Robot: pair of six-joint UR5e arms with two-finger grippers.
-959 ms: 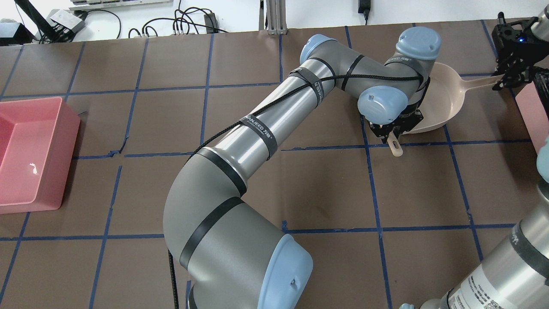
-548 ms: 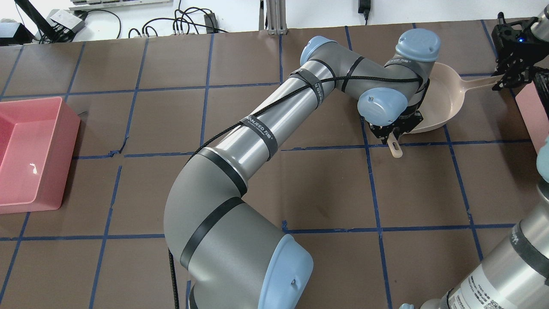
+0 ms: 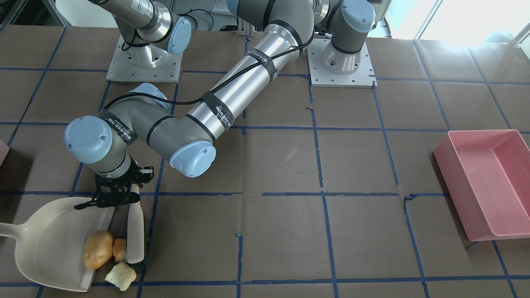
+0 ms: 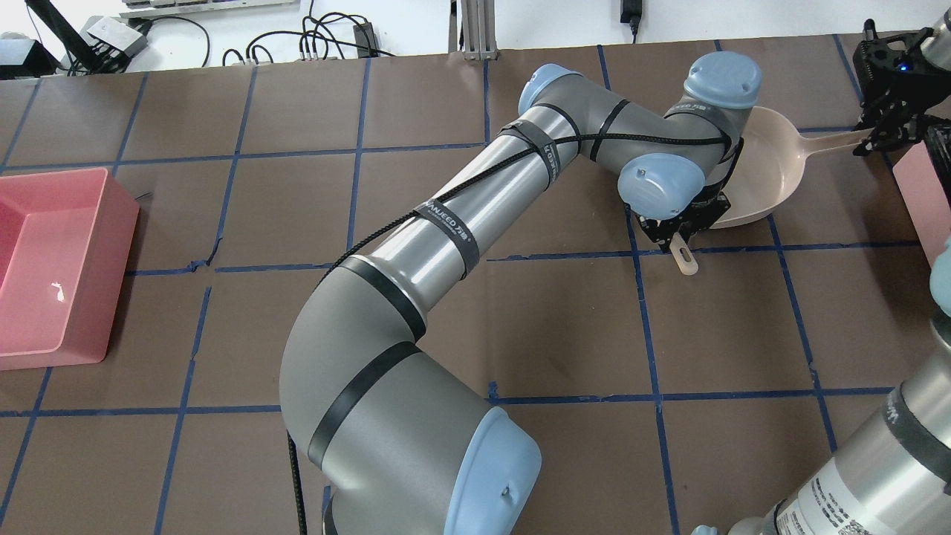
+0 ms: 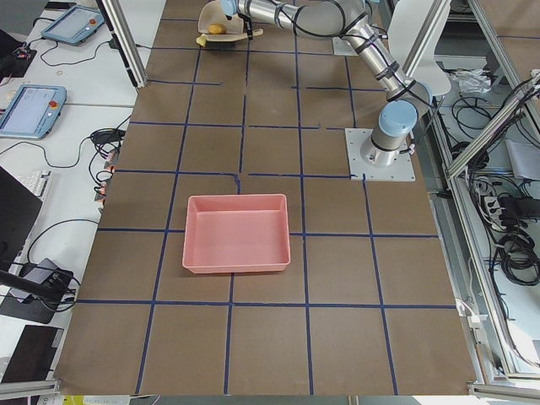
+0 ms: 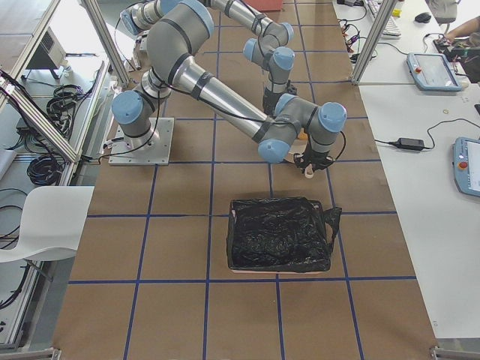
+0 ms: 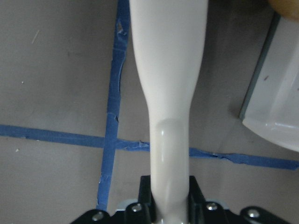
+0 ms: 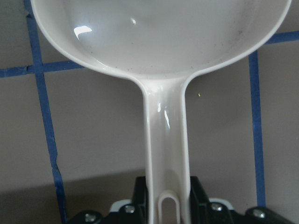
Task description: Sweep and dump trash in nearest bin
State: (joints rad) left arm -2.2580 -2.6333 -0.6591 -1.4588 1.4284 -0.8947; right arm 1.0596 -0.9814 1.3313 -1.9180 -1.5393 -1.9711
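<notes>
The trash shows in the front-facing view. A tan-orange potato-shaped lump [image 3: 97,248] lies on the lip of the cream dustpan [image 3: 45,244]. A small crusted chunk [image 3: 119,250] sits between it and the brush [image 3: 135,231]. A pale chunk [image 3: 120,274] lies on the table at the pan's front edge. My left gripper [image 3: 120,194] is shut on the brush handle [image 7: 168,116]. My right gripper [image 4: 880,134] is shut on the dustpan handle [image 8: 166,140]. In the overhead view my left arm hides the trash. A pale pink bin corner [image 3: 2,151] shows at the edge.
A large pink rectangular tub [image 3: 484,182] stands at the table's far end on my left, also in the overhead view [image 4: 52,267]. A black-bagged bin [image 6: 279,234] sits near the dustpan in the right exterior view. My left arm [image 4: 461,223] stretches across the table.
My left wrist has stayed in place with the brush. The right gripper and the dustpan have not moved.
</notes>
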